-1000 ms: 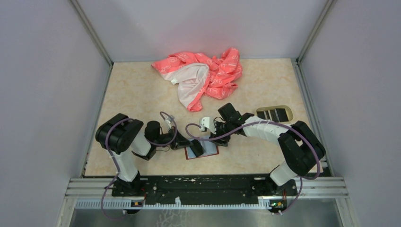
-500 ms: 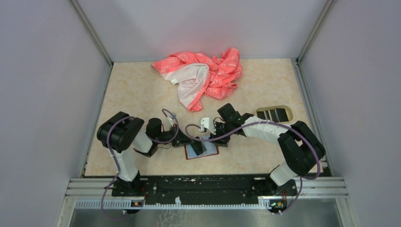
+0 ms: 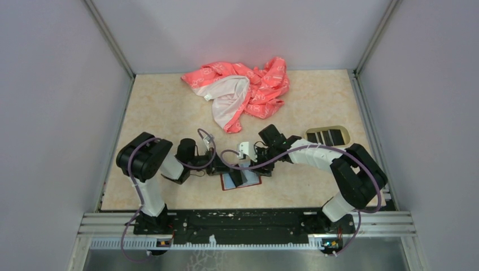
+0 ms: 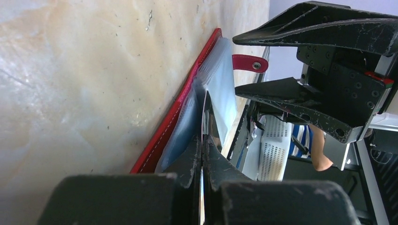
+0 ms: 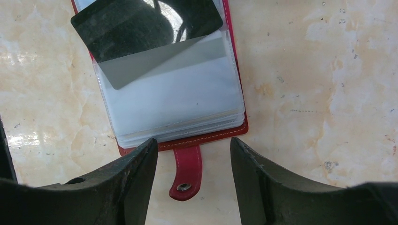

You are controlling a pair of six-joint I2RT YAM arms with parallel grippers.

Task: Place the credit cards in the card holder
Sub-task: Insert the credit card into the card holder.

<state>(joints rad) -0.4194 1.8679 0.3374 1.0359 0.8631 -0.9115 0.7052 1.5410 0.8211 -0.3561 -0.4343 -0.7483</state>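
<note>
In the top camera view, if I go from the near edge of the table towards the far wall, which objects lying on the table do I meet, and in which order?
card holder → oval beige tray with black cards in it → pink-and-white cloth

Card holder (image 5: pixel 206 137) dark red with grey-blue inside, card (image 5: pixel 145 23) glossy black, cloth (image 3: pixel 248 90) pink-and-white patterned, table (image 3: pixel 164 113) marbled beige

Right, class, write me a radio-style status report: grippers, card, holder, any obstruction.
Left gripper shut on card, skewed partway into card holder. Right gripper open, over its strap. More cards wait in tray. Nothing blocking.
</note>
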